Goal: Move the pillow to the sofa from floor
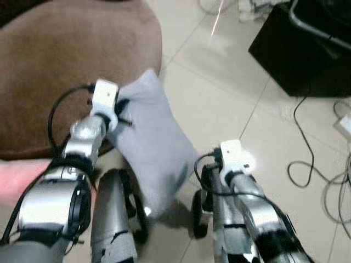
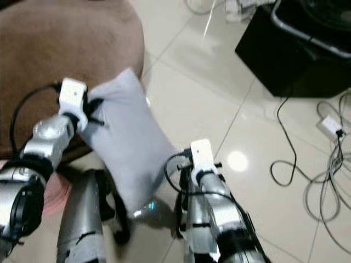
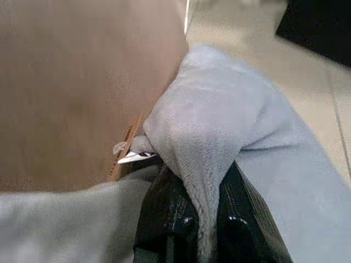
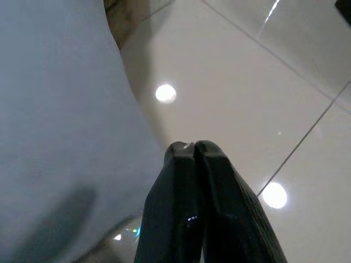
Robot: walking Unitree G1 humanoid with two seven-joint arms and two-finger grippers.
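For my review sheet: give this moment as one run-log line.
left gripper: shut on grey pillow, lifted beside brown sofa | right gripper: shut, empty, beside pillow | pillow not yet on sofa

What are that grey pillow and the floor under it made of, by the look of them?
The pillow looks like soft fleece or plush: a matte, fuzzy nap that bunches where the left gripper pinches it. The floor looks like glossy ceramic tile: pale, with thin grout lines and bright reflected lights.

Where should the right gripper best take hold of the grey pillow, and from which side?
Probably the free lower edge of the pillow, approached from the robot's right. The left gripper already pinches a fold near the top, so the lower half hangs loose beside the shut right gripper.
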